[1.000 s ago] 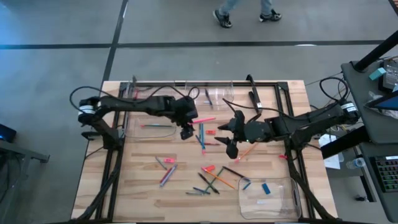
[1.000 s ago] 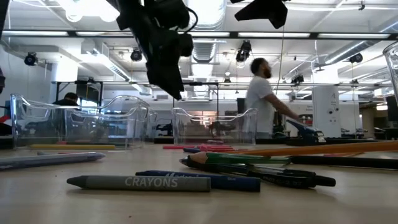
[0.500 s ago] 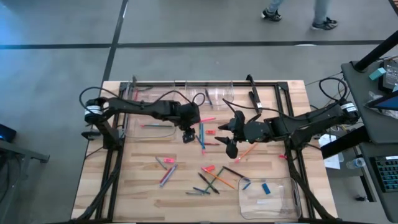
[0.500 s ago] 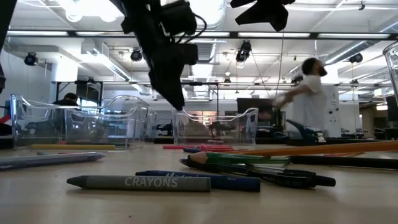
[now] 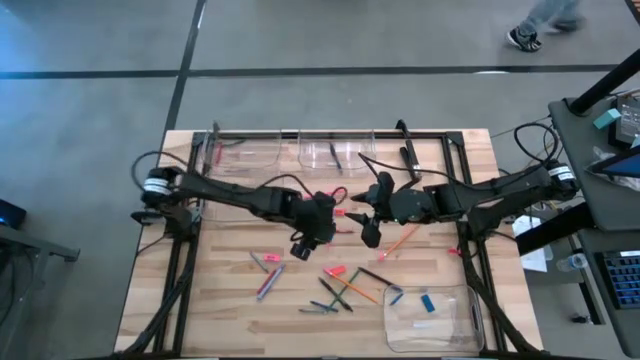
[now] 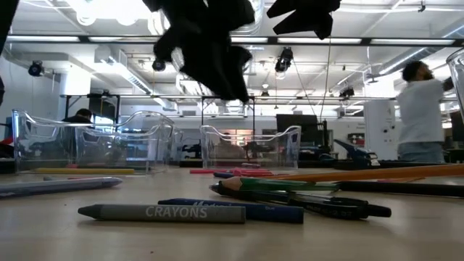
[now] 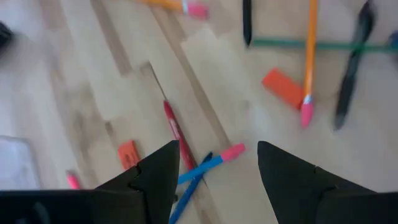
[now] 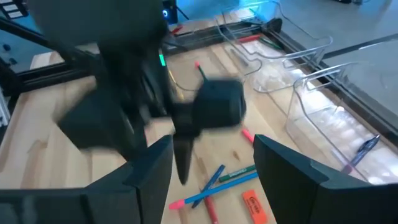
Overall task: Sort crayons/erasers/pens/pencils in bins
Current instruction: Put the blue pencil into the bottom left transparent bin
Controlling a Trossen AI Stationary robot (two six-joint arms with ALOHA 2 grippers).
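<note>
Crayons, pencils and pens lie scattered on the wooden table, with a pink eraser among them. My left gripper hovers open and empty over the table's middle. In its wrist view a red crayon, blue pencils and an orange eraser lie below it. My right gripper hangs open and empty just to the right, beside an orange pencil. Its wrist view faces the left gripper. A blue eraser lies in the near right bin.
Two clear bins stand along the far edge, and another lies partly under my left arm. A black frame rail runs round the table. A grey crayon lies nearest the low camera. A person walks in the room behind.
My left gripper has moved from beside the left bin toward the table's near edge and a little right, closing in on the right gripper. The right arm has kept almost still. The person behind has walked toward the right.
</note>
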